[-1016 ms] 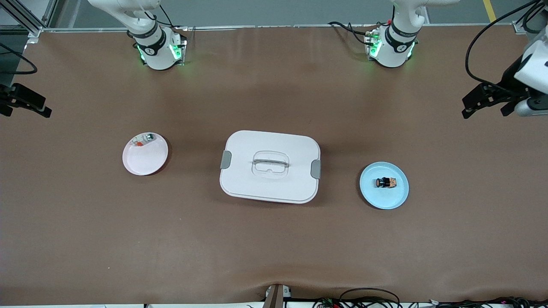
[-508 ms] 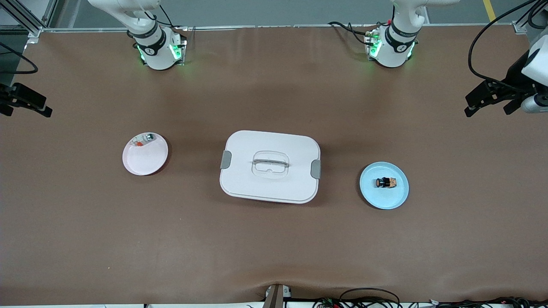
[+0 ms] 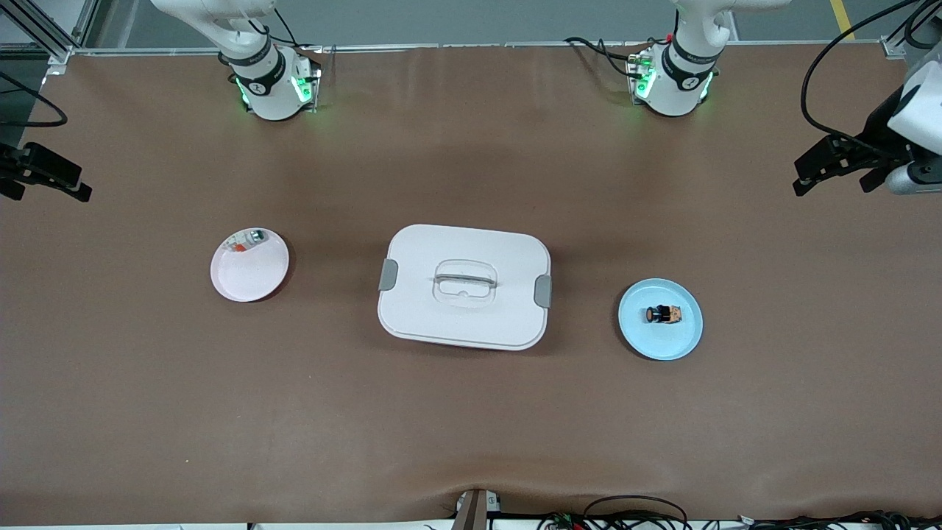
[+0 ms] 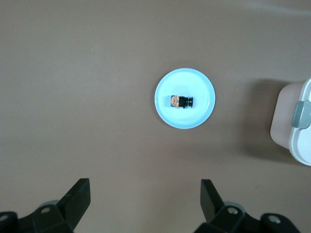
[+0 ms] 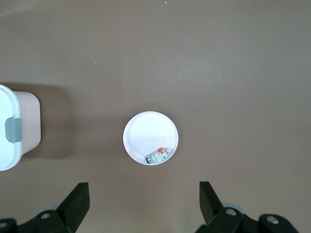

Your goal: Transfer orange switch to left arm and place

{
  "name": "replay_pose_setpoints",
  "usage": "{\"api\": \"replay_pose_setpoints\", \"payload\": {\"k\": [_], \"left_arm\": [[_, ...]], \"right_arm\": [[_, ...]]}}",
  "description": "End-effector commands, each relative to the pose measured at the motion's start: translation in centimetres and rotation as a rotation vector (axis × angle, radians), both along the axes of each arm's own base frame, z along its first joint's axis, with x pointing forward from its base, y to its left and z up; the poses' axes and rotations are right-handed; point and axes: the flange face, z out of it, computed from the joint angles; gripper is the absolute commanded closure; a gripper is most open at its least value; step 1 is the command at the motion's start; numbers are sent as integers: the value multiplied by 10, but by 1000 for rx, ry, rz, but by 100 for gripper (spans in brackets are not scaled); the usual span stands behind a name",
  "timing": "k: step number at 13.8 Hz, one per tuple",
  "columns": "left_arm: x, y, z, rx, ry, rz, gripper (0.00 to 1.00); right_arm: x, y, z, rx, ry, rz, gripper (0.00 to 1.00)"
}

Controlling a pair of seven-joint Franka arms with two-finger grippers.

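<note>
The orange switch [image 3: 664, 314] is a tiny black block with orange markings. It lies on a light blue plate [image 3: 636, 335] toward the left arm's end of the table, and shows in the left wrist view [image 4: 181, 101]. The white box [image 3: 464, 287] stands at the table's middle, between the two plates. My left gripper [image 3: 831, 180] hangs high over the left arm's end of the table, open and empty [image 4: 145, 196]. My right gripper [image 3: 44, 188] hangs high over the right arm's end, open and empty [image 5: 144, 199].
A white plate [image 3: 254, 276] toward the right arm's end holds a whitish-clear part [image 3: 246, 241] with green and red bits, which also shows in the right wrist view [image 5: 158, 155]. The box's edge shows in both wrist views [image 4: 291, 121] [image 5: 14, 126]. Cables lie along the table's near edge.
My left gripper has shifted a little, still high over its end of the table. The right gripper has barely moved. The switch, plates and box have not moved.
</note>
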Motion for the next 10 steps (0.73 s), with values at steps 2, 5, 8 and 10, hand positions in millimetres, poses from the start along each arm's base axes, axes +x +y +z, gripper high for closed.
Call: {"api": "replay_pose_setpoints", "payload": {"k": [2, 5, 8, 10], "left_arm": [[-3, 4, -3, -6, 64, -85, 0], [10, 4, -2, -13, 57, -80, 0], [18, 3, -4, -13, 60, -80, 0], [19, 1, -5, -13, 62, -83, 0]], "right_arm": [[-8, -3, 4, 29, -12, 1, 0], [-8, -2, 3, 30, -9, 3, 0], [-9, -4, 4, 27, -9, 1, 0], [-9, -4, 4, 20, -9, 2, 0]]}}
